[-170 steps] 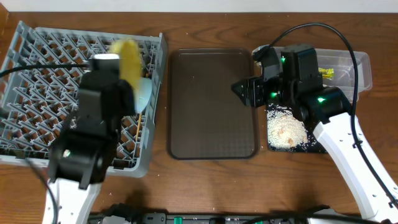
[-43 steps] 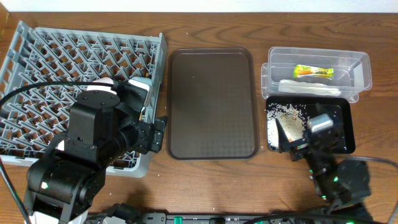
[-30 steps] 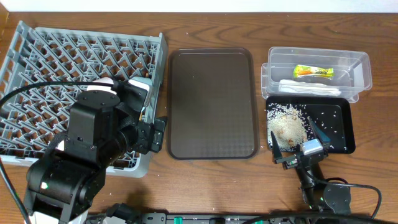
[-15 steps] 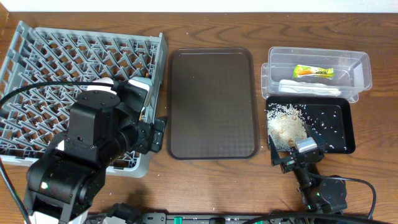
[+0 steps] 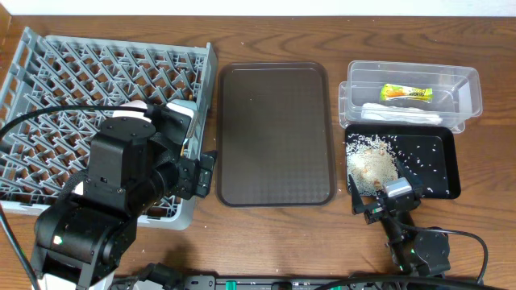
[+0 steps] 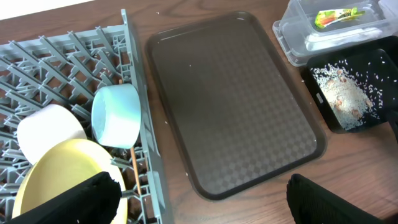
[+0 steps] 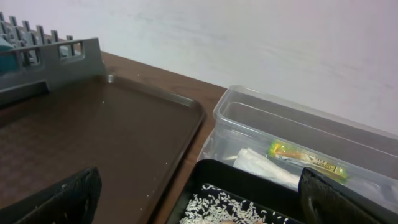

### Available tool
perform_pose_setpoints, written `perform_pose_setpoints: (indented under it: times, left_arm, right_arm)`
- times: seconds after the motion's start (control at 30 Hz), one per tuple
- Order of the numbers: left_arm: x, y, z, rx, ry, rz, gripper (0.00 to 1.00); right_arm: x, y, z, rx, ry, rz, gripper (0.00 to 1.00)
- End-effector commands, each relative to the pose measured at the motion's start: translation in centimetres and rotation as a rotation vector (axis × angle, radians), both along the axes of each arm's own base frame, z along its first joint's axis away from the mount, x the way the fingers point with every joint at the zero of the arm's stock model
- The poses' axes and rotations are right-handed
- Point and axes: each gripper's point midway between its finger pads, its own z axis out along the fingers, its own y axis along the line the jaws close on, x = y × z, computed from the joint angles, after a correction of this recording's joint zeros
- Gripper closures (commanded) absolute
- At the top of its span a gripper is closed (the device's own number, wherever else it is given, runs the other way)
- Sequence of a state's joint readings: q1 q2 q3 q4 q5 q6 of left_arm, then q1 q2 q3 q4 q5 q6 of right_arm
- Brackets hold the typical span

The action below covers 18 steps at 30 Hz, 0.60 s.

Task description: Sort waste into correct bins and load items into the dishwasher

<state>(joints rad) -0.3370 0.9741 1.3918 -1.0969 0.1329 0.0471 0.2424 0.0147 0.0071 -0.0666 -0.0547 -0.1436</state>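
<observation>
The grey dishwasher rack [image 5: 72, 76] fills the left side. In the left wrist view a yellow plate [image 6: 62, 180], a white bowl [image 6: 45, 127], a light-blue bowl [image 6: 115, 117] and wooden chopsticks [image 6: 133, 177] stand in its near corner. My left gripper [image 6: 205, 208] hangs open above the rack's edge, holding nothing. The clear tub [image 5: 468, 84] holds the green-yellow wrapper [image 5: 405, 93] and the white napkin [image 5: 401, 113]. Rice crumbs [image 5: 371, 167] lie in the black tray [image 5: 443, 184]. My right gripper [image 5: 385, 197] stands open and empty at that tray's front edge.
A dark brown serving tray [image 5: 276, 133] lies bare between the rack and the bins. The left arm's body covers the rack's front right part in the overhead view. A white wall [image 7: 249, 37] rises behind the table.
Earlier the left gripper held the yellow plate over the rack; it has since drawn back empty. The right arm pulled back from the bins to the table's front. Nothing moved in the last half second.
</observation>
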Motion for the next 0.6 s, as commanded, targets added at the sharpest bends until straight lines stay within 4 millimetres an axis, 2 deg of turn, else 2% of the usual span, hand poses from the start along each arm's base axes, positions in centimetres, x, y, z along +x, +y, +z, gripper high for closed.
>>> perform_pose_setpoints:
  times: [0.0, 0.07, 0.13, 0.37, 0.57]
  left_arm:
    - [-0.3, -0.2, 0.1, -0.018, 0.009, -0.002, 0.09]
    - [-0.8, 0.3, -0.1, -0.014, 0.02, 0.011, 0.09]
    - [-0.6, 1.7, 0.1, 0.009, -0.014, 0.052, 0.09]
    - [2.0, 6.9, 2.0, -0.144, -0.273, 0.34, 0.09]
    - [1.4, 9.0, 0.6, -0.2, -0.438, 0.449, 0.09]
  right_arm:
    - [0.0, -0.1, -0.1, 0.0, 0.002, -0.005, 0.01]
    - [0.0, -0.1, -0.1, 0.0, 0.002, -0.005, 0.01]
    - [0.0, -0.1, -0.1, 0.0, 0.002, -0.005, 0.01]
    - [0.0, -0.1, -0.1, 0.0, 0.002, -0.005, 0.01]
    - [0.0, -0.1, -0.1, 0.0, 0.002, -0.005, 0.01]
